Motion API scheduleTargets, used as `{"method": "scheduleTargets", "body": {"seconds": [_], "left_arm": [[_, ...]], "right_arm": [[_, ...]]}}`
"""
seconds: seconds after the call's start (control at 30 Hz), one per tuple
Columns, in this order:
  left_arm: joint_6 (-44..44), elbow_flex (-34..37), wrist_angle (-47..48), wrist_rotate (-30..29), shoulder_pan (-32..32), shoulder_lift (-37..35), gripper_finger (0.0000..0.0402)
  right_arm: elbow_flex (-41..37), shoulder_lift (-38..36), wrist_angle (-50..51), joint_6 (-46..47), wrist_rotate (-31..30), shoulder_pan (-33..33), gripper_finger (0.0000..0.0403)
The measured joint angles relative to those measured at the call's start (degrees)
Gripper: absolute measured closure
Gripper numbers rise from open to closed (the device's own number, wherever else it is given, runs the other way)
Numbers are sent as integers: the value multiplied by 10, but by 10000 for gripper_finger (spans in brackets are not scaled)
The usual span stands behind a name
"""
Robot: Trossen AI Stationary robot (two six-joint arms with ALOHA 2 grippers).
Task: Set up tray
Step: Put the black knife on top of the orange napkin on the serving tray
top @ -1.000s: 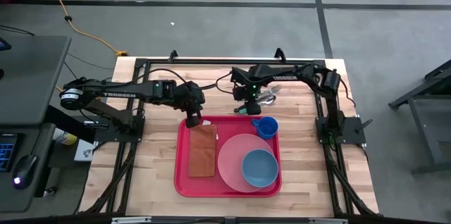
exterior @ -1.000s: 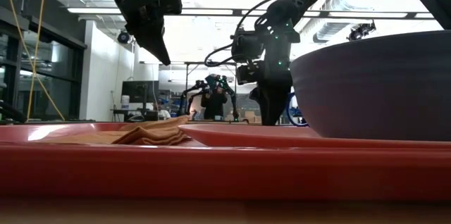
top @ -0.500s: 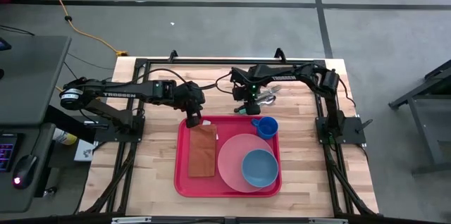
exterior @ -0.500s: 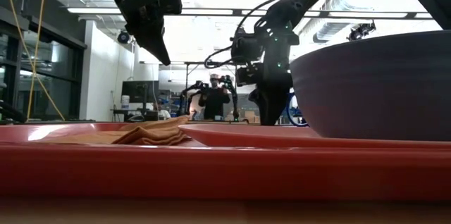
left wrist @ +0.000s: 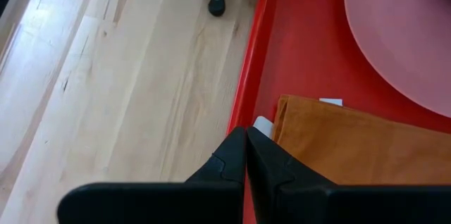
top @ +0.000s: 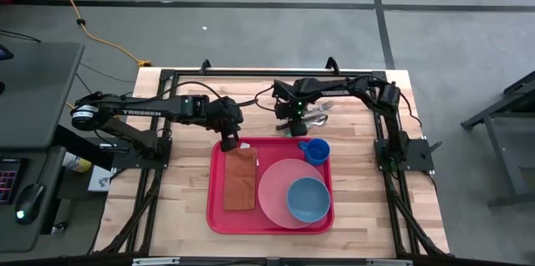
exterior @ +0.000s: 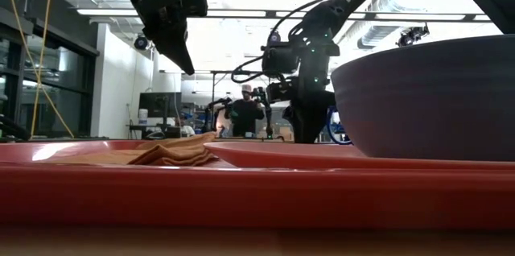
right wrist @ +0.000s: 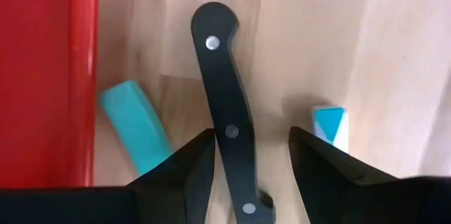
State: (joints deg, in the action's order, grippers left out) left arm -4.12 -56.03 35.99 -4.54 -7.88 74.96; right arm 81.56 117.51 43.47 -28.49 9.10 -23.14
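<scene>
— Since a second ago, what is changing?

— Only a little: the right hand (top: 293,125) is shifting slightly toward the table's far edge, and in the low view the person (exterior: 245,111) in the room behind now has their head showing. Everything else is staying put.

— Where is the tray sitting?

— The tray (top: 217,212) is lying flat in the middle of the table (top: 175,207), nearer the front edge. It is carrying a brown napkin (top: 240,179) on its left side, a pink plate (top: 272,191) with a blue bowl (top: 308,199) on it, and a blue cup (top: 316,150) at its far right corner.

— And the right hand?

— It is hovering just beyond the tray's far edge with its fingers (right wrist: 184,170) standing apart, one on each side of a black knife handle (right wrist: 225,129) lying on the wood; it is not gripping it. Two teal handles (right wrist: 132,125) are lying beside the knife, and some shiny cutlery (top: 318,115) is resting nearby.

— The left one?

— The left hand (left wrist: 245,155) is hanging over the tray's far left corner, above the napkin's end, with its fingers pressed together and holding nothing.
</scene>
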Motion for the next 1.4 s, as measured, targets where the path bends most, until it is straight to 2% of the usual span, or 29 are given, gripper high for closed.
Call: {"method": "scheduleTargets", "body": {"seconds": [0.33, 0.73, 1.23, 1.4], "left_arm": [[0, 0, 1, 0, 0, 0, 357], [0, 0, 1, 0, 0, 0, 357], [8, 0, 1, 0, 0, 0, 357], [9, 0, 1, 0, 0, 0, 357]], "right_arm": [[0, 0, 8, 2, 21, 3, 262], [3, 19, 8, 14, 39, 9, 263], [2, 23, -2, 28, 34, 15, 264], [2, 23, -3, 26, 36, 15, 282]]}}
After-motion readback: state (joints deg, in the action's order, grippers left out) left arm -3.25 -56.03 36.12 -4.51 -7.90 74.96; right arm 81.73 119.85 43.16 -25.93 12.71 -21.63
